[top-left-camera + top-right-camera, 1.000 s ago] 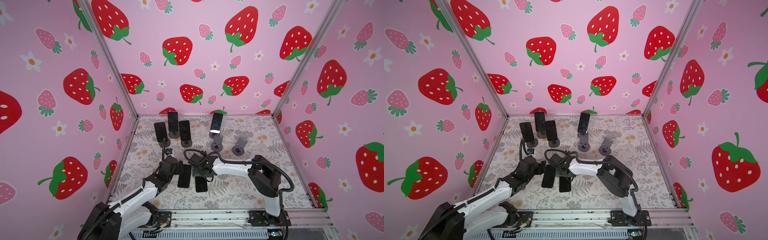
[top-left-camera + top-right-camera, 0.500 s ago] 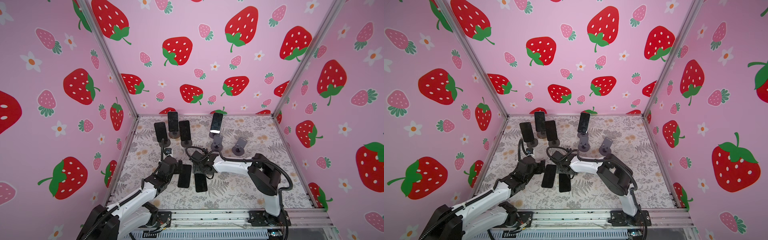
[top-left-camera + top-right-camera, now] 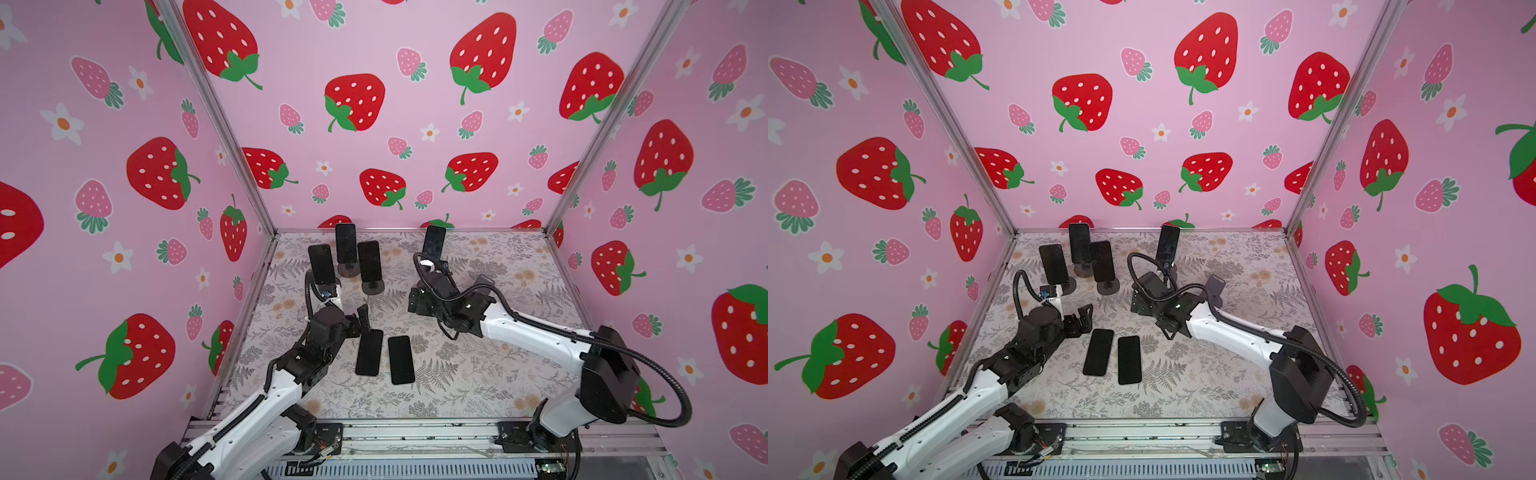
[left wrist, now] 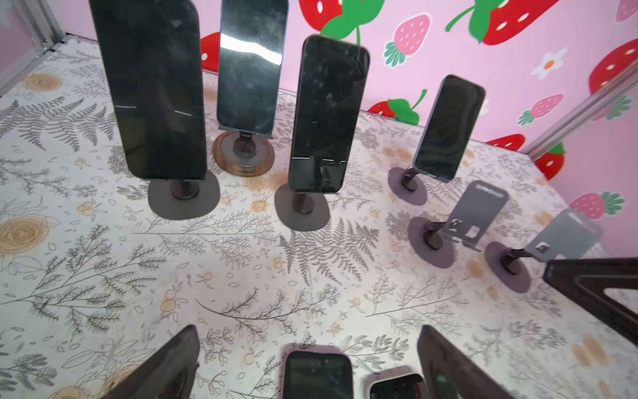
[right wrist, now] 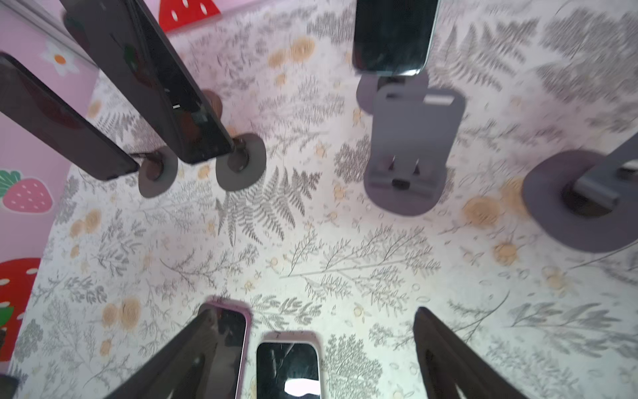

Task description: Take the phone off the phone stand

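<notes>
Several dark phones stand upright on phone stands at the back: three in a cluster [image 3: 345, 243] [image 4: 324, 114] and one apart [image 3: 434, 241] [image 4: 448, 127]. Two phones lie flat on the mat, a pink-cased one [image 3: 369, 352] [image 4: 317, 374] and a white-cased one [image 3: 401, 360] [image 5: 288, 366]. My left gripper [image 3: 360, 319] [image 4: 307, 331] is open just behind the pink-cased phone, holding nothing. My right gripper [image 3: 415, 300] [image 5: 315, 311] hangs open and empty above the mat, between the flat phones and the stands.
Two empty grey stands [image 4: 476, 214] [image 4: 566, 235] sit at the right of the row; one [image 5: 411, 145] lies just ahead of the right gripper. The floral mat [image 3: 478, 374] is boxed in by pink strawberry walls, with a metal rail along the front.
Both grippers opened. The right gripper let go of the white-cased phone on the mat, then rose and moved back toward the stands. The left arm stayed by the pink-cased phone.
</notes>
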You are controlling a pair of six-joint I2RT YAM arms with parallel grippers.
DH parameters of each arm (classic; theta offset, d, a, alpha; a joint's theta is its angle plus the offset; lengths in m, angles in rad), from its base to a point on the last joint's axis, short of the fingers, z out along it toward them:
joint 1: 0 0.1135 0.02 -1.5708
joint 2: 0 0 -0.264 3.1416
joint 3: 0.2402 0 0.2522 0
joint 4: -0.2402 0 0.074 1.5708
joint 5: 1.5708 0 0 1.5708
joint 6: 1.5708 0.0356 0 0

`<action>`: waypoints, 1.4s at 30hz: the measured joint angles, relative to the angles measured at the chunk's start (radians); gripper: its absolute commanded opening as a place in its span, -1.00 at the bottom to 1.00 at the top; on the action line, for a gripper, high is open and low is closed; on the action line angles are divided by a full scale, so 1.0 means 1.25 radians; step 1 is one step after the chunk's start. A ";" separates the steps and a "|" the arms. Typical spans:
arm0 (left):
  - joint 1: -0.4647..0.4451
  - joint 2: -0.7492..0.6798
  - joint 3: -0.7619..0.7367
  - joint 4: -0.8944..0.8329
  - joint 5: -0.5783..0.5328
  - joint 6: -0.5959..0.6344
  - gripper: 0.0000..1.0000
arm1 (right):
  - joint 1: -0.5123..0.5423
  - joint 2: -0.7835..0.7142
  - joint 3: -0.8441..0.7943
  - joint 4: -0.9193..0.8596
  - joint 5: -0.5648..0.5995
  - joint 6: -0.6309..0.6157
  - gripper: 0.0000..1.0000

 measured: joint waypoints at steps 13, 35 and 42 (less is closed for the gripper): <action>0.003 0.166 0.343 -0.229 -0.016 0.003 0.99 | -0.015 -0.247 -0.313 0.239 0.214 -0.180 0.99; 0.390 0.395 0.658 -0.486 0.197 0.117 0.99 | -0.130 -0.148 -0.583 0.626 -0.041 -0.374 0.99; 0.426 0.502 0.687 -0.460 0.229 0.142 0.99 | -0.130 -0.111 -0.583 0.652 -0.084 -0.424 0.99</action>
